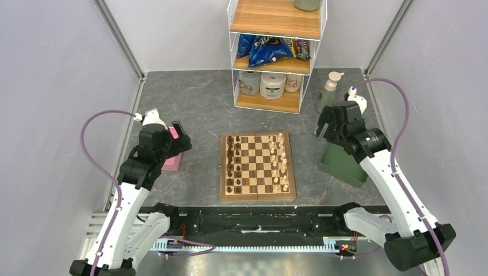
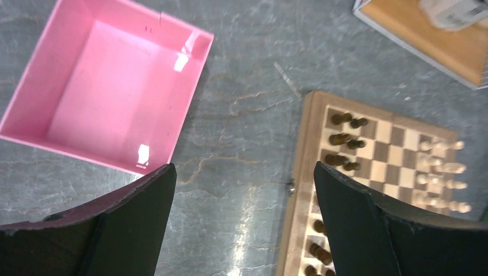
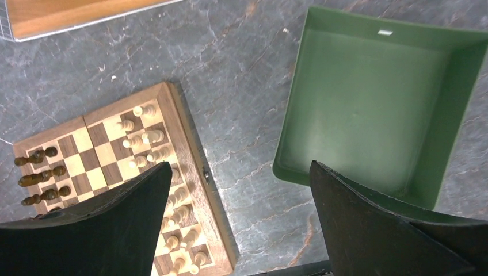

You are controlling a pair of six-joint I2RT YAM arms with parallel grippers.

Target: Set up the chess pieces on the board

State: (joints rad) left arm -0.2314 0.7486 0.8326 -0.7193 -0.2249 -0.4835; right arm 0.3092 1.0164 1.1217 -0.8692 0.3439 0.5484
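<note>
Left gripper (image 1: 179, 135) and right gripper (image 1: 326, 123) hang wide open, empty, either side of the board (image 1: 256, 195) mid-table; dark pieces (image 1: 233, 164) ranked left, pale pieces (image 1: 279, 164) right, pink box (image 2: 115, 92) and green tray (image 3: 374, 103) bare, so setup looks done.

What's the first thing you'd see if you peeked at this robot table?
The board in the middle, with dark pieces lined up on its left side and cream pieces on its right. Then the bright pink box left of it and the green tray right of it, both looking empty.
</note>
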